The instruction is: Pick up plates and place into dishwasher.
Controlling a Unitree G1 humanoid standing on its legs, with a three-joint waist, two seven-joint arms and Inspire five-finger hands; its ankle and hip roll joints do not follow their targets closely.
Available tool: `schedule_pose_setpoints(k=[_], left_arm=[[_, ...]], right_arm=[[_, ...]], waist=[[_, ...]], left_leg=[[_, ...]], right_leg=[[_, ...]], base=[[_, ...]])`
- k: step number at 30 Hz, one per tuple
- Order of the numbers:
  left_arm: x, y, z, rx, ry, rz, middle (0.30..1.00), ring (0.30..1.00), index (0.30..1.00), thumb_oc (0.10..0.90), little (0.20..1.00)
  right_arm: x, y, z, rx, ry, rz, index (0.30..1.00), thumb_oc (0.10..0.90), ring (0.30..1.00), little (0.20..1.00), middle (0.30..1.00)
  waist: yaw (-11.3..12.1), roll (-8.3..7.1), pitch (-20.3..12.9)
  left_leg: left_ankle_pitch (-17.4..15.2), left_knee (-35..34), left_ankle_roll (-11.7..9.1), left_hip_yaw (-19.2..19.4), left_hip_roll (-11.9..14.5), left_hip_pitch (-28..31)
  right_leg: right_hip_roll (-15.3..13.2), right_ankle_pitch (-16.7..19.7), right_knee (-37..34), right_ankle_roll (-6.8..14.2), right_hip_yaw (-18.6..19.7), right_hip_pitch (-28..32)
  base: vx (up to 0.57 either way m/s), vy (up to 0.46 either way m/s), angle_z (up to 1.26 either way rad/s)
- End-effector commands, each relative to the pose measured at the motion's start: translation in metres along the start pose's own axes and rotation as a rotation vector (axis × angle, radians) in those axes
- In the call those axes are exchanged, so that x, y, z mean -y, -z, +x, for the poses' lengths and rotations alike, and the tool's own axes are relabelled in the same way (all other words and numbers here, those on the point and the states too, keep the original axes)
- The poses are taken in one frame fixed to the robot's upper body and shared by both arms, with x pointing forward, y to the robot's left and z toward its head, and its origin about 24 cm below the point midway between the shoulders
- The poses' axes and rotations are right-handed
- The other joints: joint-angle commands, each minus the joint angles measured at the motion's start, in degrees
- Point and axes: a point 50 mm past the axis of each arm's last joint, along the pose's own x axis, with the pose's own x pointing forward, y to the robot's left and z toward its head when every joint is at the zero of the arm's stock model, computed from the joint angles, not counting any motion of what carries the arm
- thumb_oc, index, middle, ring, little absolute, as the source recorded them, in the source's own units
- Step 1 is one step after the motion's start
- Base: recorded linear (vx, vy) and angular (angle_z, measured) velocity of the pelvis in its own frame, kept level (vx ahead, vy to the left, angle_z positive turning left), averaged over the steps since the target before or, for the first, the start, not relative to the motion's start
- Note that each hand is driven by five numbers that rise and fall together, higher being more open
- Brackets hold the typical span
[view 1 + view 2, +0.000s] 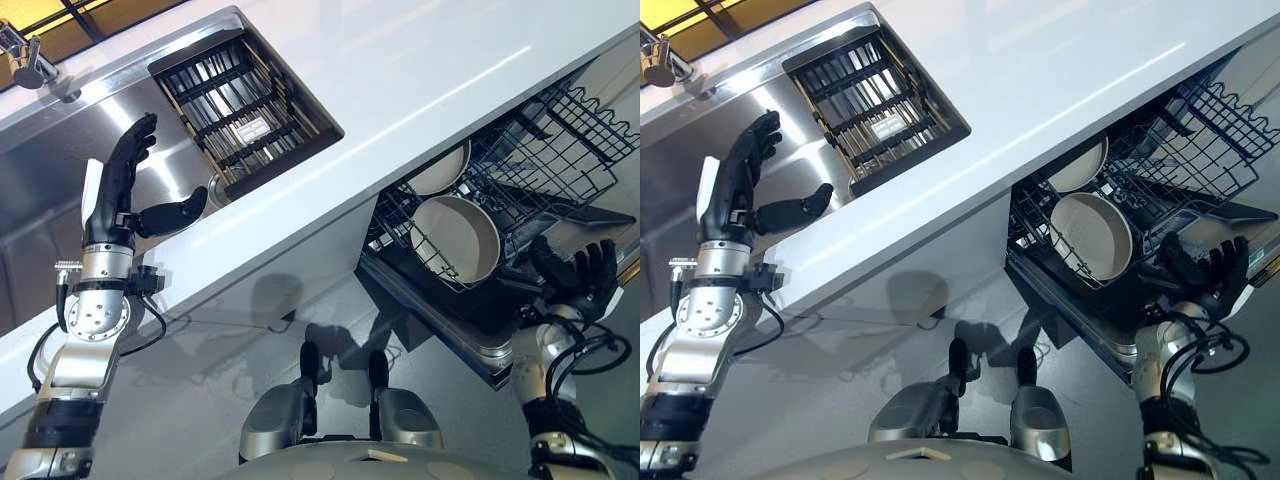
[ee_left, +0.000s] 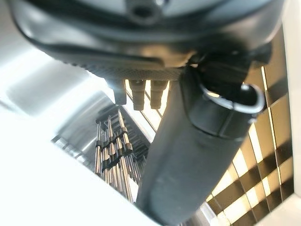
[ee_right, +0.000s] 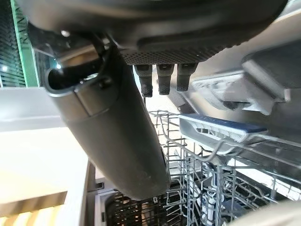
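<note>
Dishwasher rack (image 1: 560, 150) holds two plates (image 1: 455, 238); sink (image 1: 60, 170) contains a drainer basket (image 1: 245, 105). Left hand (image 1: 120, 190) and right hand (image 1: 580, 275) spread, empty, beside white counter (image 1: 420, 70).

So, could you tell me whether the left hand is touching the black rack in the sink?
Apart. In the left eye view the left hand hangs open over bare steel, beside the black rack.

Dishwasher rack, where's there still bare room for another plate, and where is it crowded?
The black wire dishwasher rack is free at its far end, beyond the two round cream plates. Its near end is crowded: the plates stand together there, and the right robot hand is open beside them. The white countertop, between the slatted sink drainer and the rack, is bare.
</note>
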Motion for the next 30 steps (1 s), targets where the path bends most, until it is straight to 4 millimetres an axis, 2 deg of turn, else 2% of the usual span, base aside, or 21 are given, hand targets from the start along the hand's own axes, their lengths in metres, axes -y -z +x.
schedule_pose_setpoints(k=[1,6,10,13,16,20,26,30], left_arm=[[-0.018,-0.026,0.025,0.149,-0.080,0.045,0.900,0.900,0.900,0.800,0.900],[-0.030,-0.041,0.041,0.203,-0.132,0.060,0.900,0.900,0.900,0.800,0.900],[-0.034,-0.047,0.051,0.223,-0.157,0.074,0.900,0.900,0.900,0.800,0.900],[-0.037,-0.052,0.056,0.238,-0.166,0.081,0.900,0.900,0.900,0.800,0.900],[-0.038,-0.053,0.057,0.244,-0.167,0.086,0.900,0.900,0.900,0.800,0.900],[-0.037,-0.052,0.057,0.245,-0.170,0.082,0.900,0.900,0.900,0.800,0.900],[-0.034,-0.046,0.051,0.230,-0.176,0.064,0.900,0.900,0.900,0.800,0.900],[-0.033,-0.042,0.047,0.216,-0.176,0.061,0.900,0.900,0.900,0.800,0.900]], right_arm=[[-0.016,-0.064,0.033,0.236,-0.050,0.009,0.900,0.800,0.900,0.900,0.900],[-0.029,-0.069,0.045,0.155,-0.043,0.106,0.900,0.800,0.900,0.900,0.900],[-0.037,-0.062,0.053,0.035,-0.045,0.194,0.900,0.800,0.900,0.900,0.900],[-0.036,-0.058,0.059,-0.043,-0.038,0.278,0.900,0.800,0.900,0.900,0.900],[-0.028,-0.055,0.062,-0.082,0.042,0.368,0.900,0.800,0.900,0.900,0.900],[-0.021,-0.057,0.064,-0.068,0.104,0.408,0.900,0.800,0.900,0.900,0.900],[-0.033,-0.066,0.062,0.014,-0.074,0.368,0.900,0.800,0.900,0.900,0.900],[-0.043,-0.085,0.056,0.175,-0.132,0.321,0.900,0.800,0.900,0.900,0.900]], waist=[[0.98,0.89,-0.34],[1.55,1.30,2.67],[1.99,1.68,4.18],[2.33,2.15,5.11],[2.44,2.57,5.66],[2.35,3.16,5.88],[2.21,3.98,5.98],[2.08,3.90,5.82]], left_leg=[[-11.20,9.58,2.45,0.97,-3.70,-3.38],[-11.69,12.98,2.23,1.10,-3.38,-7.74],[-11.63,15.11,1.85,0.93,-3.07,-10.22],[-11.18,15.73,1.49,0.53,-2.87,-11.47],[-10.53,15.76,1.21,0.01,-2.88,-12.27],[-9.77,15.02,0.98,-0.69,-3.09,-12.63],[-9.27,14.94,0.75,-1.21,-3.37,-12.84],[-9.13,14.56,0.73,-1.32,-3.18,-12.63]], right_leg=[[3.11,-10.02,14.50,-1.34,-4.12,-6.53],[2.86,-11.01,18.18,-2.66,-4.99,-10.43],[2.53,-11.96,21.42,-3.62,-6.17,-12.70],[2.21,-12.78,23.73,-4.25,-6.74,-14.14],[2.05,-13.46,25.78,-4.64,-6.80,-15.48],[1.91,-13.85,26.48,-4.87,-6.75,-16.32],[1.55,-14.06,27.06,-5.23,-6.39,-17.16],[1.64,-13.94,26.86,-5.06,-6.13,-17.20]], base=[[-0.04,-0.098,0.05],[-0.08,-0.097,0.05],[-0.03,-0.071,0.05],[-0.01,-0.046,0.02],[0.00,-0.016,0.01],[0.00,0.013,0.03],[0.00,0.037,0.02],[0.00,0.000,0.00]])
